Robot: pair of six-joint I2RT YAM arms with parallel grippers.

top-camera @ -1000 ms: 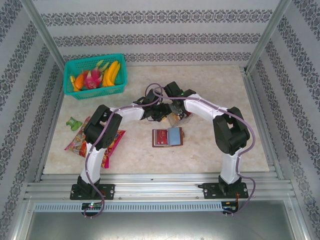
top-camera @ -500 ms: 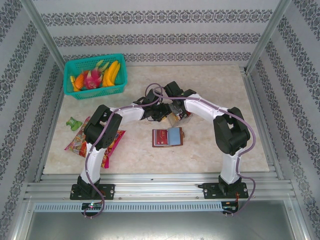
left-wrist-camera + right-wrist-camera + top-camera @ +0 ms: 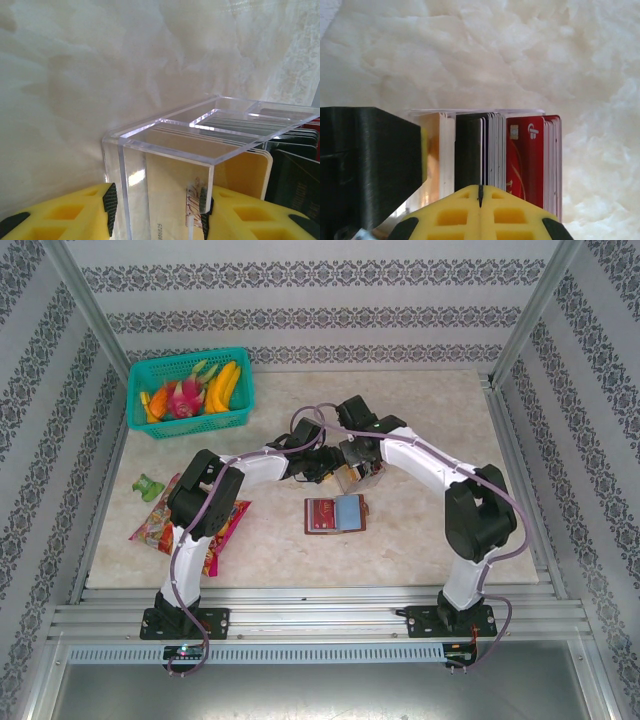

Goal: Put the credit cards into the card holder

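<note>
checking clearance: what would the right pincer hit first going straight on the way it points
The right pincer, shut, points at the upright cards in the clear stand; it may already touch them.

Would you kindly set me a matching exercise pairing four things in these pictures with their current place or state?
Things:
1. left gripper
2. right gripper
3. card holder
4. green basket

Places or states:
A. lies open on the table
B. closed above the upright cards
C. far-left corner, holding fruit
D. clamped on the clear stand

Pairs: 1-D, 2-B, 3-A, 4-C.
</note>
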